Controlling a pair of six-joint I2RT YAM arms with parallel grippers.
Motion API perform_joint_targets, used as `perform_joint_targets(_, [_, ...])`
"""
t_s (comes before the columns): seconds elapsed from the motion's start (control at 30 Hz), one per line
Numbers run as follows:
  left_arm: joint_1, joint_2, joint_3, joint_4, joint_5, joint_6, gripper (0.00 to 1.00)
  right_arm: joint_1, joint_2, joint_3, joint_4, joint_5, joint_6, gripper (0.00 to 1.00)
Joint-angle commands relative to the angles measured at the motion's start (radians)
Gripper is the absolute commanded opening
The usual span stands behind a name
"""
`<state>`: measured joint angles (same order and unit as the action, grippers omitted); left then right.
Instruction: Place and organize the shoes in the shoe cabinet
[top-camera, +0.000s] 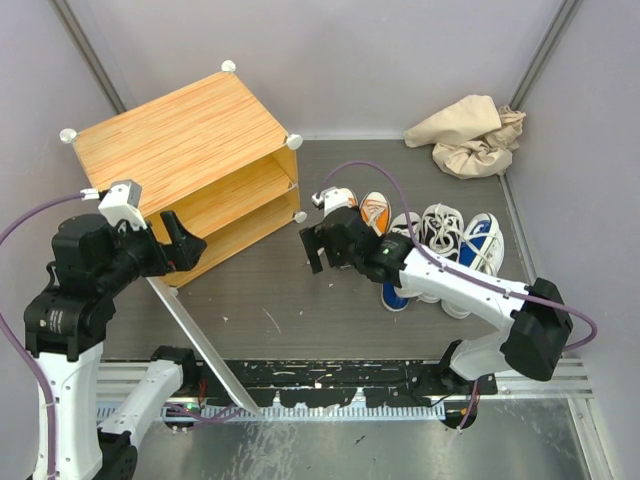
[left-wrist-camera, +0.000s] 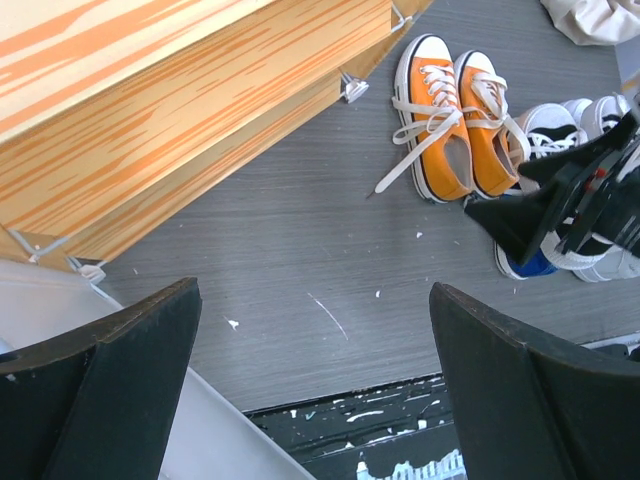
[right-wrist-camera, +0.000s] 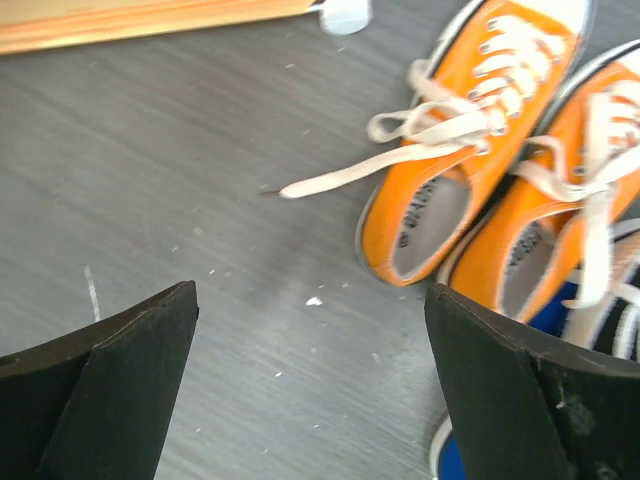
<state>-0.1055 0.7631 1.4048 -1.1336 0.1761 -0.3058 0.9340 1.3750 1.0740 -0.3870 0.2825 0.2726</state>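
The shoe cabinet (top-camera: 180, 135), with its wood-grain top, stands at the back left, and its open shelves face the middle of the floor. Several pairs of shoes lie in a row at the right: orange (top-camera: 375, 210), black (top-camera: 405, 228), white (top-camera: 441, 222) and blue (top-camera: 480, 240). My right gripper (top-camera: 318, 250) hangs open just left of the orange shoes (right-wrist-camera: 470, 130), with nothing between its fingers (right-wrist-camera: 120, 370). At the cabinet's front left corner my left gripper (top-camera: 190, 240) is open and empty. In its wrist view the cabinet (left-wrist-camera: 150, 120) is at upper left and the orange pair (left-wrist-camera: 455, 110) at upper right.
A white door panel (top-camera: 200, 340) slants down from the cabinet's front toward the arm bases. A crumpled beige cloth bag (top-camera: 470, 135) lies in the back right corner. Grey walls close in the floor. My right arm (left-wrist-camera: 570, 200) reaches across in front of the black and blue shoes.
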Motion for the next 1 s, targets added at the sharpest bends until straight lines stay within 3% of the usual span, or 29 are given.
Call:
perform_joint_targets(0.0, [-0.003,-0.018,-0.022,0.056,0.037,0.016,0.98,-0.061,0.032,0.087,-0.075,0.125,-0.014,1.0])
perform_joint_targets(0.27, [-0.003,-0.028,0.008,0.056,0.058,0.02,0.98,-0.194,0.06,0.15,-0.108,0.14,-0.004,1.0])
perform_joint_targets(0.43, [-0.003,-0.03,0.01,0.078,0.094,0.011,0.98,-0.238,0.048,0.269,-0.278,0.31,-0.059,1.0])
perform_joint_targets(0.7, [-0.004,-0.021,-0.014,0.092,0.117,0.008,0.98,-0.332,-0.013,0.329,-0.505,0.368,-0.051,0.98])
perform_joint_targets(0.97, [-0.003,-0.031,-0.041,0.14,0.179,-0.032,0.98,-0.44,-0.052,0.308,-0.659,0.245,0.025,0.9])
